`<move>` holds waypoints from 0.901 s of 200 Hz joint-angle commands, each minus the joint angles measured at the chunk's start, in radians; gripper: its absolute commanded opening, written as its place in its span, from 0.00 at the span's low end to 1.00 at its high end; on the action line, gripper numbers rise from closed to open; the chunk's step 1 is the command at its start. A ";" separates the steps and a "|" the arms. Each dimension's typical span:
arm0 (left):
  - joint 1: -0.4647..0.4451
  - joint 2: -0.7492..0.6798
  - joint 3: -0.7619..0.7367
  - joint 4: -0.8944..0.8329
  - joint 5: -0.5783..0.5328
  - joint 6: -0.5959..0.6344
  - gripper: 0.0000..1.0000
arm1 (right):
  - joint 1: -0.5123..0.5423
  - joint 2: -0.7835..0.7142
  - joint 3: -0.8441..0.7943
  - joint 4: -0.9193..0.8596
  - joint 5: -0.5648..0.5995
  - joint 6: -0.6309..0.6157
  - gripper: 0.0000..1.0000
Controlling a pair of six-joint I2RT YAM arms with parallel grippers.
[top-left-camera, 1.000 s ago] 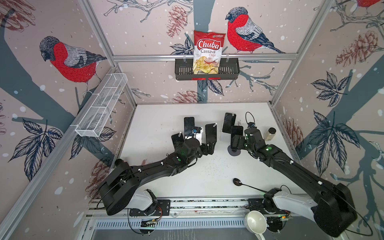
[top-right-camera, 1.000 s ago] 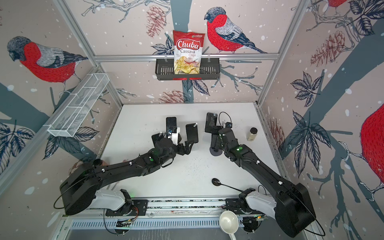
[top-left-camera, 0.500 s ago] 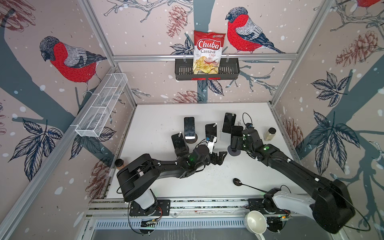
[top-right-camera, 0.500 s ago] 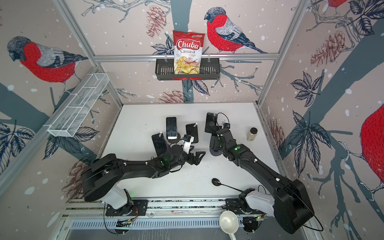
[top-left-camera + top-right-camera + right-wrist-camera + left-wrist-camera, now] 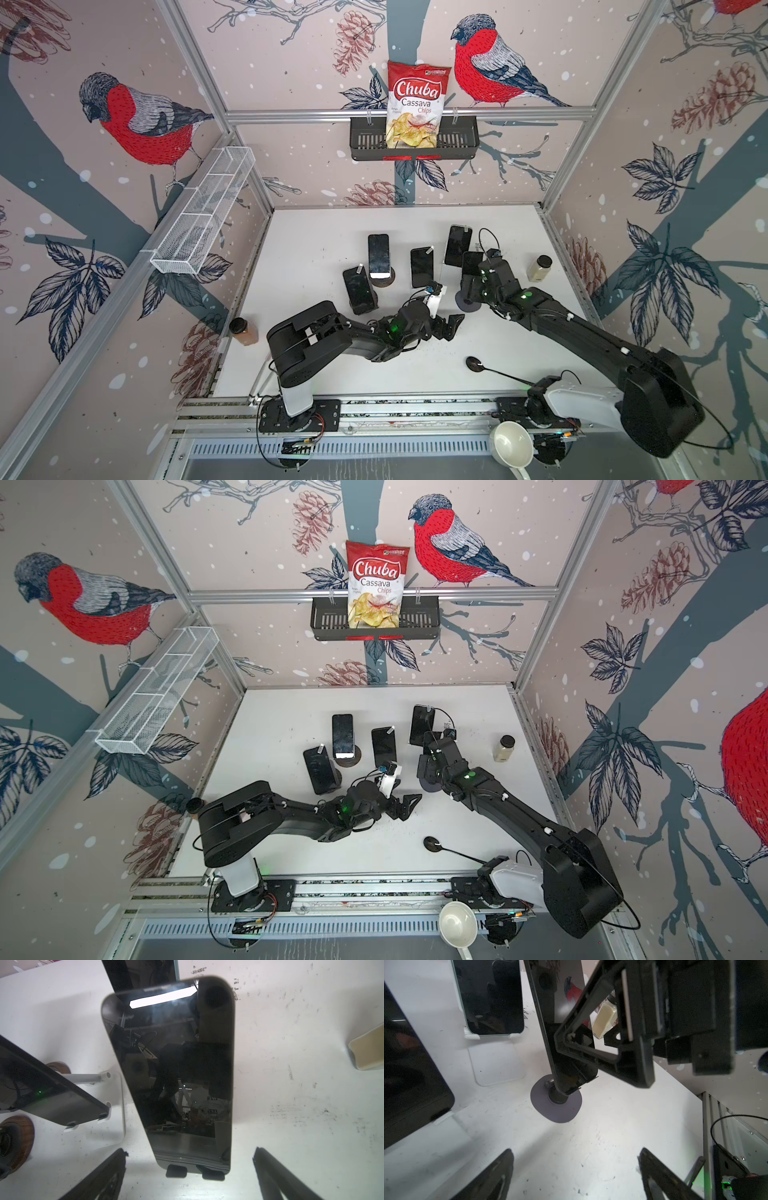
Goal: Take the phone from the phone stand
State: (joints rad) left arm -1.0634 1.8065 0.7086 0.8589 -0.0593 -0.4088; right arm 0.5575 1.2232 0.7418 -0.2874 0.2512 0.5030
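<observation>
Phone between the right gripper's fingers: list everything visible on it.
The phone is a slim black slab with rounded corners, glossy dark screen reflecting a strip light. It stands near upright, lower edge seated in two black lips of a stand with a round grey base. The right gripper brackets its lower end, jaws open, gaps either side.

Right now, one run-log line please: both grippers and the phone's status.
left gripper open, empty | right gripper open in front of phone, no grip | phone seated on phone stand | removal not yet done
</observation>
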 commanded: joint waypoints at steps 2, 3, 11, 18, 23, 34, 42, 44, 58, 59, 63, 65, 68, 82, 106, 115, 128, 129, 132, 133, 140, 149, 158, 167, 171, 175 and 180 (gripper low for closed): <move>-0.004 0.022 0.015 0.098 -0.030 0.046 0.93 | 0.004 0.010 0.007 0.021 0.045 0.020 0.97; -0.004 0.024 0.015 0.100 -0.031 0.047 0.93 | 0.004 0.011 0.007 0.021 0.046 0.020 0.97; -0.004 0.031 0.017 0.112 -0.032 0.052 0.93 | 0.005 0.012 0.006 0.022 0.052 0.021 0.97; -0.004 0.037 0.017 0.124 -0.033 0.058 0.93 | 0.005 0.013 0.007 0.025 0.058 0.020 0.96; -0.004 0.041 0.015 0.134 -0.034 0.061 0.93 | 0.007 0.013 0.004 0.027 0.059 0.019 0.96; -0.006 0.049 0.012 0.155 -0.037 0.066 0.93 | 0.008 0.015 0.004 0.033 0.060 0.016 0.95; -0.006 0.054 0.010 0.168 -0.038 0.070 0.93 | 0.009 0.019 0.004 0.036 0.061 0.014 0.94; -0.006 0.055 0.011 0.171 -0.037 0.072 0.93 | 0.010 0.020 0.004 0.037 0.062 0.014 0.93; -0.007 0.063 0.011 0.190 -0.040 0.080 0.93 | 0.014 0.025 0.008 0.040 0.065 0.015 0.90; -0.007 0.063 0.011 0.191 -0.041 0.081 0.93 | 0.014 0.025 0.008 0.040 0.066 0.015 0.90; -0.009 0.065 0.011 0.193 -0.042 0.083 0.93 | 0.017 0.025 0.008 0.042 0.068 0.014 0.89; -0.009 0.065 0.011 0.194 -0.043 0.083 0.93 | 0.017 0.025 0.008 0.043 0.068 0.014 0.88; -0.009 0.066 0.012 0.195 -0.043 0.086 0.93 | 0.018 0.025 0.009 0.043 0.068 0.014 0.88; -0.010 0.068 0.017 0.191 -0.046 0.094 0.93 | 0.022 0.047 0.013 0.047 0.071 0.015 0.86; -0.015 0.070 0.029 0.165 -0.053 0.109 0.93 | 0.028 0.065 0.020 0.051 0.077 0.017 0.82; -0.017 0.070 0.031 0.161 -0.058 0.113 0.93 | 0.030 0.070 0.024 0.053 0.077 0.017 0.80; -0.018 0.070 0.031 0.161 -0.062 0.117 0.93 | 0.033 0.079 0.027 0.054 0.079 0.017 0.78; -0.018 0.070 0.031 0.161 -0.064 0.117 0.93 | 0.033 0.079 0.028 0.054 0.080 0.016 0.78; -0.018 0.070 0.031 0.161 -0.063 0.118 0.93 | 0.034 0.082 0.029 0.054 0.081 0.017 0.77; -0.019 0.070 0.031 0.161 -0.063 0.118 0.93 | 0.034 0.082 0.029 0.054 0.082 0.017 0.77; -0.018 0.070 0.031 0.161 -0.063 0.120 0.93 | 0.037 0.085 0.029 0.054 0.086 0.016 0.76; -0.020 0.070 0.029 0.161 -0.064 0.122 0.93 | 0.041 0.085 0.028 0.054 0.092 0.016 0.75; -0.020 0.070 0.029 0.163 -0.068 0.123 0.93 | 0.042 0.086 0.029 0.055 0.094 0.014 0.74; -0.021 0.070 0.028 0.162 -0.068 0.123 0.93 | 0.044 0.085 0.030 0.057 0.095 0.013 0.72; -0.021 0.070 0.028 0.163 -0.069 0.124 0.93 | 0.044 0.087 0.030 0.056 0.097 0.014 0.72; -0.021 0.070 0.028 0.163 -0.070 0.123 0.93 | 0.044 0.088 0.030 0.057 0.097 0.014 0.71; -0.021 0.070 0.028 0.163 -0.071 0.123 0.93 | 0.045 0.088 0.028 0.057 0.098 0.013 0.71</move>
State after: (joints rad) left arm -1.0817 1.8744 0.7326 0.9894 -0.1158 -0.2985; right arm 0.5968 1.3075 0.7650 -0.2432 0.3237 0.5034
